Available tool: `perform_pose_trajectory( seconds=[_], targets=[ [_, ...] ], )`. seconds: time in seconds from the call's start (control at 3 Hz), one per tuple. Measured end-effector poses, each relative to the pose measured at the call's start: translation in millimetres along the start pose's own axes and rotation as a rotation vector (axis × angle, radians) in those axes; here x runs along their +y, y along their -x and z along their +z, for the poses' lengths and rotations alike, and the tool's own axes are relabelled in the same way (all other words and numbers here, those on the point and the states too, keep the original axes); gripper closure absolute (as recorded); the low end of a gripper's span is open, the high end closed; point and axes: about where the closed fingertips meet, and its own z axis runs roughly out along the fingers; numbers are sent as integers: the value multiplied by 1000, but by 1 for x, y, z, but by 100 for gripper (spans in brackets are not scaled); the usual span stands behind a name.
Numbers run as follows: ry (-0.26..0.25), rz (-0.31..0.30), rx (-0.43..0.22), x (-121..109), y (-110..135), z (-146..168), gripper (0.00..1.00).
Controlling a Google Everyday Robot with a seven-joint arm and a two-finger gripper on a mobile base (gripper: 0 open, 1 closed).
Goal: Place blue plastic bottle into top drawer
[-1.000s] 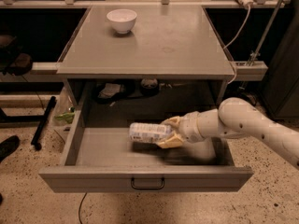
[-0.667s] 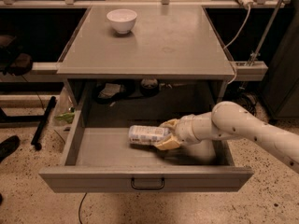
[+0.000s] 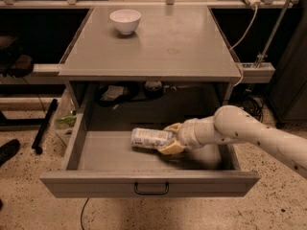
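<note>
The top drawer (image 3: 96, 159) is pulled open below the grey table top, with a dark loop handle (image 3: 151, 189) on its front panel. The blue plastic bottle (image 3: 148, 138) lies on its side, low over the drawer floor near the middle. My gripper (image 3: 170, 139) reaches in from the right on a white arm (image 3: 249, 131). Its tan fingers (image 3: 171, 148) are opening around the bottle's right end. I cannot tell whether the bottle rests on the drawer floor or hangs just above it.
A white bowl (image 3: 125, 20) stands at the back left of the table top (image 3: 168, 42). Dark objects and cables lie behind the drawer under the table. A cable (image 3: 247, 28) hangs at the right. A plastic bag (image 3: 64, 119) lies on the speckled floor at the left.
The arm has moved slightly to the left and down inside the drawer, with the bottle still between the gripper's fingers.
</note>
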Motion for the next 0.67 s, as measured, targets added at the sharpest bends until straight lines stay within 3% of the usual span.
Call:
perform_pose_trajectory(
  seconds=[0.67],
  targets=[
    [-2,0,-10,-4,5,-7,13]
  ],
)
